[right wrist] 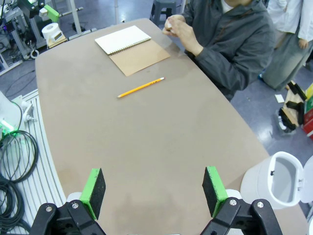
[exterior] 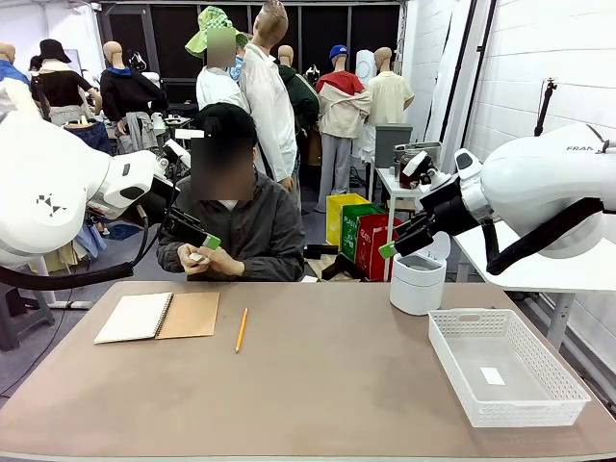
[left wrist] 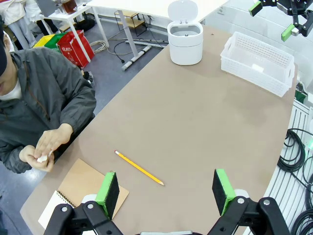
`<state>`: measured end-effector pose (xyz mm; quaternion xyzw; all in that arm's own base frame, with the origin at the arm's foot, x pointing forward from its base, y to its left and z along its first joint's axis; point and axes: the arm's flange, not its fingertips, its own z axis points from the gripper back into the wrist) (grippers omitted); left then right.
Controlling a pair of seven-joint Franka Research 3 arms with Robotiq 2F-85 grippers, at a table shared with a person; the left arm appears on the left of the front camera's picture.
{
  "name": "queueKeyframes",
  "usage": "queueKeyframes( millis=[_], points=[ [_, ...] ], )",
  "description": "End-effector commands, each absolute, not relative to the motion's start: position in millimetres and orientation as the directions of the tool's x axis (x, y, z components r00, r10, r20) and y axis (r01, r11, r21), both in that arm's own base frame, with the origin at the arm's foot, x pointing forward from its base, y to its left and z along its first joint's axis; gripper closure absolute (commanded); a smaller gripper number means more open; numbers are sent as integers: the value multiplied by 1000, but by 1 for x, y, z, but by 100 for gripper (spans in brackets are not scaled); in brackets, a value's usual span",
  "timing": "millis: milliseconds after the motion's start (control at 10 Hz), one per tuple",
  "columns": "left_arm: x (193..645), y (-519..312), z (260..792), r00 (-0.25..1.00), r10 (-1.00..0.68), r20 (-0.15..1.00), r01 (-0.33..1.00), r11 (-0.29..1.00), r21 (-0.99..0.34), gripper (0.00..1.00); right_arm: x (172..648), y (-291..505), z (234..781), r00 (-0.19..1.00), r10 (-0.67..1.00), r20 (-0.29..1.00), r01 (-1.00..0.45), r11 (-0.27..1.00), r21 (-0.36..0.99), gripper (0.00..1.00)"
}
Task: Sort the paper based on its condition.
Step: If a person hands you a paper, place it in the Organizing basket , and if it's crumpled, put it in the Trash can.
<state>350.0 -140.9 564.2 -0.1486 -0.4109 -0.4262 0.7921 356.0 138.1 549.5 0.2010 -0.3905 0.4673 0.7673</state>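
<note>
Left end effector (left wrist: 166, 183) and right end effector (right wrist: 154, 188) hover empty, jaws apart, while the person's hands (left wrist: 46, 147) hold a wadded paper (left wrist: 42, 158) at the tabletop's (exterior: 318, 385) far edge; sorting seems pending, next needing handover, then white bin (exterior: 417, 279) or mesh basket (exterior: 448, 361).

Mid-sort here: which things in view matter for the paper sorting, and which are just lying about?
Job, likely: white wad in the person's hands, probably paper; basket with a white slip inside; open-lidded bin.
Lying about, it seems: notebook; pencil.
</note>
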Motion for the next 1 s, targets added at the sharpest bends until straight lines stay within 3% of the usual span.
queueKeyframes(
  millis=[0, 900],
  points=[
    [350, -141, 564, 308, -550, 777, 797, 595, 105, 0, 359, 138, 547, 249, 555, 794, -882, 469, -51, 0],
    [350, -141, 564, 308, -550, 777, 797, 595, 105, 0, 359, 138, 547, 249, 555, 794, -882, 469, -51, 0]
  ],
)
